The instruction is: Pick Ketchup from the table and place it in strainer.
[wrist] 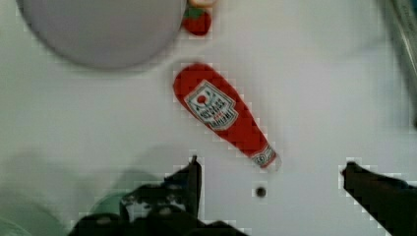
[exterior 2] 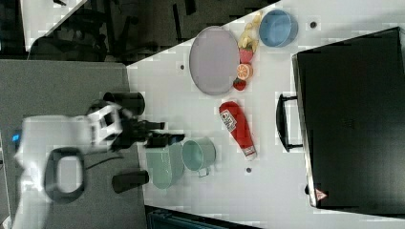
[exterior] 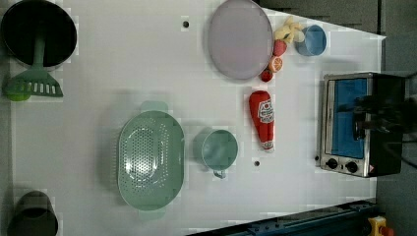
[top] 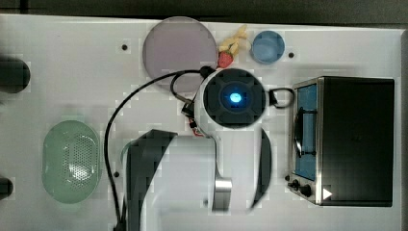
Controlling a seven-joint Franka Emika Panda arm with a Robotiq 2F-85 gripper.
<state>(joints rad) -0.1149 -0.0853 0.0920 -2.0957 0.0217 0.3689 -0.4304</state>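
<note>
Wrist view is showing the Ketchup [wrist: 223, 114] lying flat on the white table [wrist: 319, 73], with its label facing up and its whitish tip pointing toward the gripper [wrist: 270, 179]. The two dark fingers [wrist: 193, 179] are standing wide apart and holding nothing, and they are hanging above the table, not touching the bottle. In the left view the Ketchup [exterior: 262, 119] is lying about the middle of the table, between the small green bowl [exterior: 219, 150] and the toaster oven [exterior: 361, 123], which is sitting by the table's edge at the left view's right. The bottle's fat end is pointing toward the big lilac plate [exterior: 239, 38] at the far edge, where a strawberry [exterior: 266, 75] and an orange slice [exterior: 276, 63] are sitting beside the plate. The strainer [exterior: 150, 160] is sitting on the other side of the small green bowl from the bottle, well apart from it, and nothing is lying inside it. In the top view the arm [top: 192, 168] is reaching over the middle of the table. So the job looks like it is only starting: the bottle is not picked up yet. I am guessing the gripper needs to come down and close around the bottle, lift it, carry it over the small green bowl, and drop it into the strainer.
</note>
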